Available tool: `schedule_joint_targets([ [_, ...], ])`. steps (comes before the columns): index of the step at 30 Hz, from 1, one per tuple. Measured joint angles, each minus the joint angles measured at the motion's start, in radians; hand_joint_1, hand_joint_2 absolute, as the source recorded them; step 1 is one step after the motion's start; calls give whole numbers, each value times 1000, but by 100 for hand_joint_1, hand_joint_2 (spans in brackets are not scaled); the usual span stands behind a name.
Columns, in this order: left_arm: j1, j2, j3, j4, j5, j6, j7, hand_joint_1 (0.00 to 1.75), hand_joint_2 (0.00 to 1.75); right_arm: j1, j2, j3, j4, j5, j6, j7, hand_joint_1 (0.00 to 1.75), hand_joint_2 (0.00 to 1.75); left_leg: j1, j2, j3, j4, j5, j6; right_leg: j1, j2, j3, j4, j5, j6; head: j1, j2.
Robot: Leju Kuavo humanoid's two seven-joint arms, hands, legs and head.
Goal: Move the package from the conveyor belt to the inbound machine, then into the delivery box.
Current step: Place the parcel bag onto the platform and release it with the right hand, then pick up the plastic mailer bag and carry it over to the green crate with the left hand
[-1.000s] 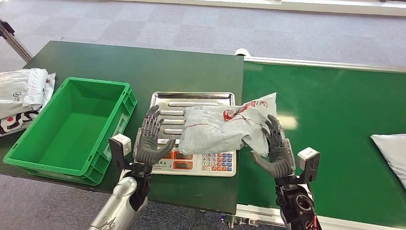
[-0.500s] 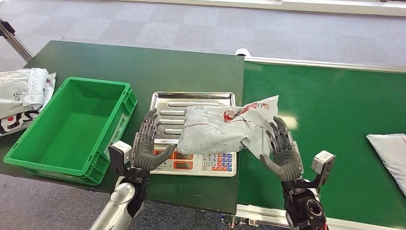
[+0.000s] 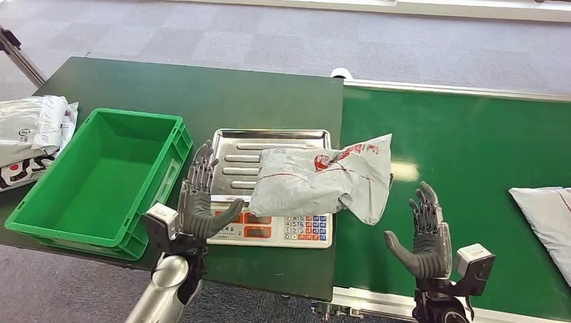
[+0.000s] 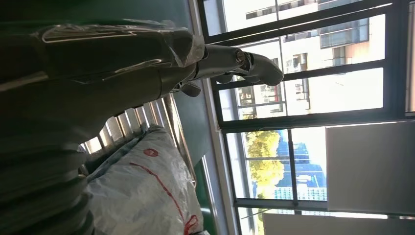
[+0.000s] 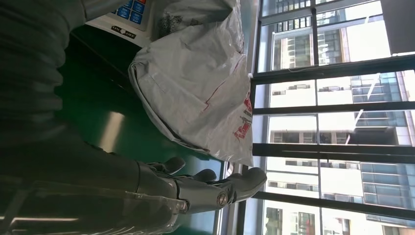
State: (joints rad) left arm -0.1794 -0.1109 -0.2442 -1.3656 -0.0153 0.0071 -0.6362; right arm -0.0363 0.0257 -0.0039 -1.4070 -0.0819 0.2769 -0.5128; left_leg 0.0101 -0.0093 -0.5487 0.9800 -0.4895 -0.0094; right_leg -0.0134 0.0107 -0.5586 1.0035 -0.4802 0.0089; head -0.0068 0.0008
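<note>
the grey package (image 3: 316,178) is lying on the steel tray of the inbound machine (image 3: 273,141), its right end hanging over the desk (image 3: 202,94) edge onto the conveyor belt (image 3: 471,148). it is carrying red printing and a round red mark, too crumpled to read. the machine's front is showing orange displays and a coloured keypad (image 3: 306,227), some of the key digits large enough to make out.

the left hand (image 3: 202,198) is standing upright with fingers spread, holding nothing, just left of the package at the tray's edge. the green delivery box (image 3: 30,225) is sitting directly on its other side. the right hand (image 3: 425,235) is likewise spread and holding nothing, over the belt, apart from the package's overhanging end.

farther right of that hand, another grey parcel (image 3: 547,215) is resting on the belt. beyond the box, white bags (image 3: 34,134) with black print are lying at the desk's far left.
</note>
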Motion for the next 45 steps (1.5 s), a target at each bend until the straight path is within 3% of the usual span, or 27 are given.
schedule_joint_targets([
  [7, -2, -6, -29, -48, -22, -12, -1, 0, 175, 24, 5, -17, -30, -5, -24, 16, 0, 175, 0, 0, 1, 0, 0, 0, 0, 0, 1, 0, 0, 0, 0, 0],
  [13, -74, -10, -125, -17, -253, 16, 69, 0, 175, 41, 17, -33, -30, -8, -21, 15, 0, 175, 0, -1, 1, 0, 1, 0, 0, 0, 1, 0, 0, 0, 0, 0],
  [18, -219, -40, -222, 151, -469, 15, 291, 0, 175, 53, 36, -36, -30, 34, -8, 9, 0, 175, 0, 0, 1, 0, 1, 0, 0, 0, 1, 0, 1, 0, 0, 0],
  [20, -281, -58, -239, 240, -495, -1, 339, 0, 175, 53, 42, -36, -28, 44, -3, 7, 0, 175, 0, 0, 1, 0, 1, 0, 0, 0, 1, 0, 1, 0, 0, 0],
  [29, -451, -117, -266, 540, -652, -3, 469, 0, 175, 40, 68, -39, -15, 76, 12, 20, 0, 175, 0, 0, 0, 1, 1, 0, 0, 0, 0, 0, 1, 0, 0, 0],
  [39, -499, -145, -266, 694, -749, 60, 528, 0, 175, 21, 87, -39, 6, 92, 12, 32, 0, 175, 0, 0, 1, 0, 1, 0, 0, 0, 1, 0, 1, 0, 0, 0],
  [40, -498, -146, -266, 701, -764, 65, 532, 12, 175, 21, 89, -39, 8, 94, 12, 33, 0, 175, 0, 0, 1, 0, 1, 0, 0, 0, 1, 0, 1, 0, 0, 0],
  [43, -497, -150, -265, 718, -797, 58, 536, 141, 175, 19, 94, -39, 11, 99, 12, 35, 0, 175, 0, 0, 1, 0, 1, 0, 0, 0, 2, 0, 1, 0, 0, 0],
  [44, -495, -150, -265, 721, -804, 60, 535, 173, 175, 19, 95, -39, 12, 100, 12, 35, 0, 175, 0, 0, 1, 0, 1, 0, 0, 0, 2, 0, 1, 0, 0, 0],
  [45, -493, -151, -264, 722, -811, 67, 533, 175, 175, 18, 96, -39, 12, 100, 11, 36, 0, 175, 0, 0, 1, 0, 1, 0, 0, 0, 2, 0, 1, 0, 0, 0],
])
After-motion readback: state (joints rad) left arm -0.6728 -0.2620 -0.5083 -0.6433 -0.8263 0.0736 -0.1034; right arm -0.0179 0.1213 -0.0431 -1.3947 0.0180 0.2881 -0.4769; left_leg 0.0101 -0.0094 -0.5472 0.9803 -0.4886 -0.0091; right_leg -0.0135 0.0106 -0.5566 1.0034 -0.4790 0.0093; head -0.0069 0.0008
